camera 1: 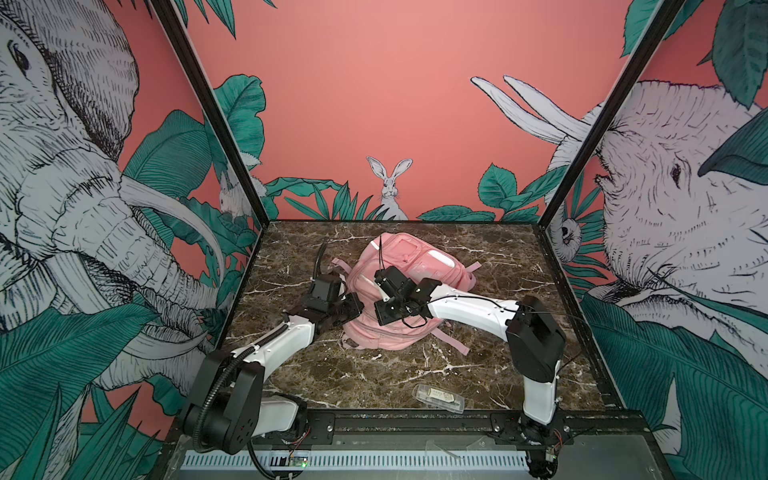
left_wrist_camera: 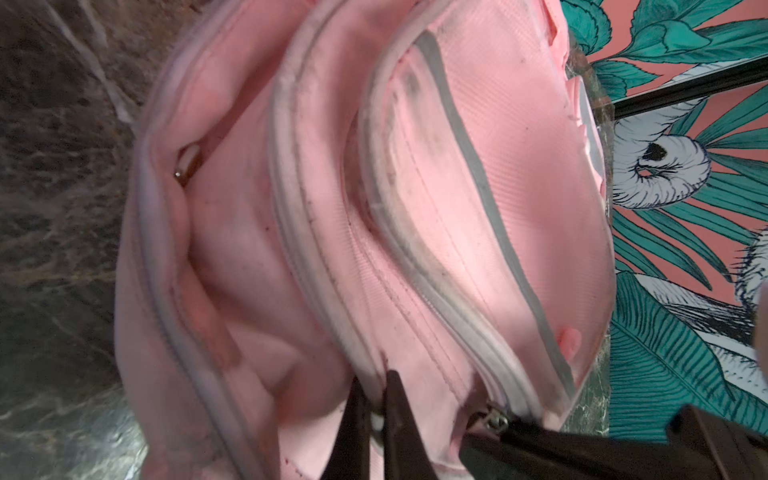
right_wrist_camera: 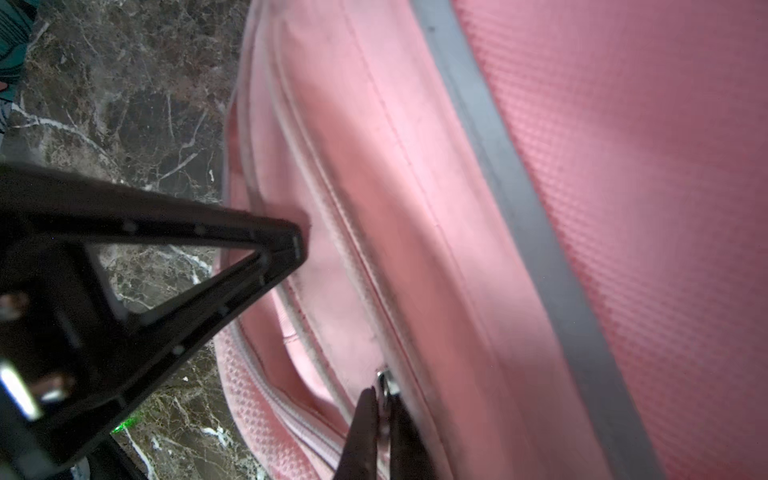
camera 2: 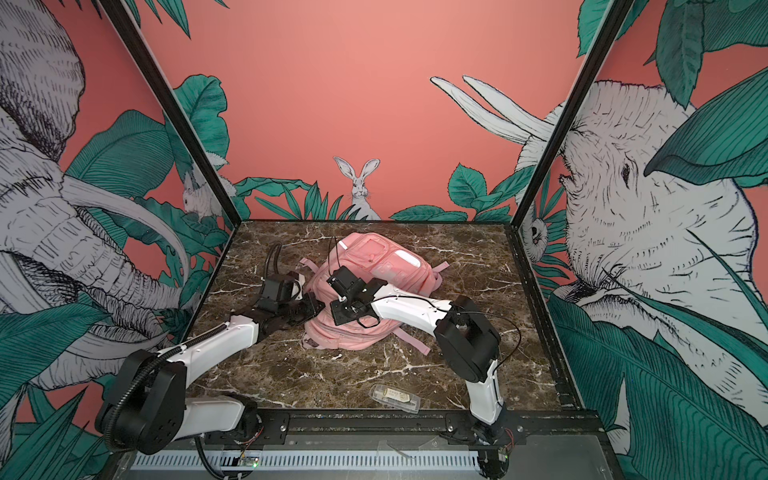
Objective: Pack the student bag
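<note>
The student bag is a soft pink backpack that lies flat in the middle of the marble table. Both arms meet over its near left part in both top views. My left gripper is shut on a fold of the bag at a white zip edge. My right gripper is shut on a small metal zipper pull of the bag. The left wrist view shows that pull too. One left finger rests against the fabric beside that zip. A gap in another zip shows something small and brown.
A clear plastic case lies near the table's front edge. Pink straps trail from the bag onto the marble table. Printed walls close in the back and both sides.
</note>
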